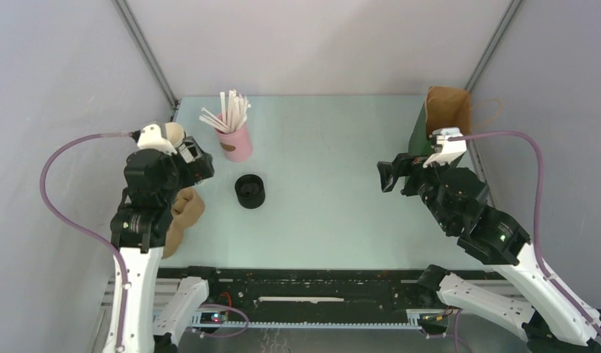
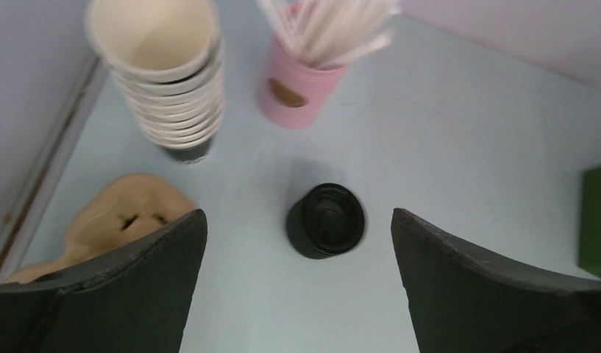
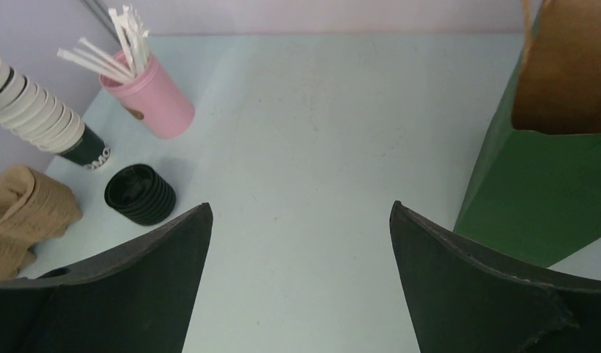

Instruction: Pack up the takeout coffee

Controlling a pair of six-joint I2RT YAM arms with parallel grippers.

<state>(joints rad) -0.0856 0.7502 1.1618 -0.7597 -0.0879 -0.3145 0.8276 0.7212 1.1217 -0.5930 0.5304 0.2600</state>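
The left pincer [image 2: 297,215] and right pincer [image 3: 301,207] are gaping empty; the capped cup isn't showing, though it is probably light and crushable, best held under its lid.

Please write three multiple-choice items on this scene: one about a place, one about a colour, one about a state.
1. Where does the bag stand?
A. far right corner
B. far left corner
C. centre

2. What colour is the stick cup?
A. green
B. pink
C. black

3. How is the left gripper?
A. shut on a lid
B. shut, empty
C. open, empty

Key:
1 A, the top view shows it by the right wall at the far edge.
2 B, it is pink in every view.
3 C, its fingers stand wide apart and touch nothing.
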